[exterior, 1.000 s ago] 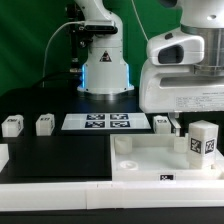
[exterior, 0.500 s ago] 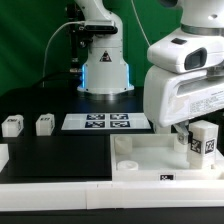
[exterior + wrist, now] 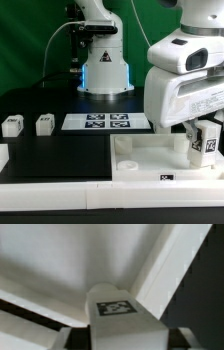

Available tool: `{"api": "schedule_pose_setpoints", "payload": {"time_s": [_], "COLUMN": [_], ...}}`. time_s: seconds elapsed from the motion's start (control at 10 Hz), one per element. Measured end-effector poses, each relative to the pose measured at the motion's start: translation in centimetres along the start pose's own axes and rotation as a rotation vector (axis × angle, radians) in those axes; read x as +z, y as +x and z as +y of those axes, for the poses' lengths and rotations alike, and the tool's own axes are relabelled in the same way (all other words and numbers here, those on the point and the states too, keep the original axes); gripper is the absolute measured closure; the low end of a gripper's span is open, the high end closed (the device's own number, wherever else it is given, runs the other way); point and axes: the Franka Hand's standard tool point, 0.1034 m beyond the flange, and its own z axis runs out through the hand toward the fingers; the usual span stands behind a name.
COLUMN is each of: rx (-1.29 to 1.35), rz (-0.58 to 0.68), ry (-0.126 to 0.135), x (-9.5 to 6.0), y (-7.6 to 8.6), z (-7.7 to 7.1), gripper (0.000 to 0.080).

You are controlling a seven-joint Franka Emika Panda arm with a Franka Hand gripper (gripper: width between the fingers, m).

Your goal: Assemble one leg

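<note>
**Inspector:** As seen from the exterior view, where is the leg (image 3: 209, 143)?

**Assistant:** Upright at the tabletop (image 3: 150, 159)'s corner on the exterior view's right, tag outward. The gripper (image 3: 199, 137) sits at it, but its closure is unclear there. Other legs (image 3: 12, 125) (image 3: 44, 124) lie well apart on the black table (image 3: 60, 155), beside the marker board (image 3: 106, 122).

**Inspector:** And the wrist view?

**Assistant:** It shows both fingers (image 3: 74, 337) flanking the leg (image 3: 118, 317), apparently clamped on it, above the tabletop (image 3: 70, 258).
</note>
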Motion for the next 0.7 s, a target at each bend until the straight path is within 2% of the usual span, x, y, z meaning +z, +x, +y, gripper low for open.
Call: {"api": "schedule_pose_setpoints", "payload": {"time_s": [0.4,0.7], "rx": [0.048,0.287], "rz": [0.0,0.003], "ry": [-0.001,0.002], "x": [0.0,-0.01], "y": [-0.07,-0.05], "z": [0.22,0.24], "gripper": [0.049,0.0497]}}
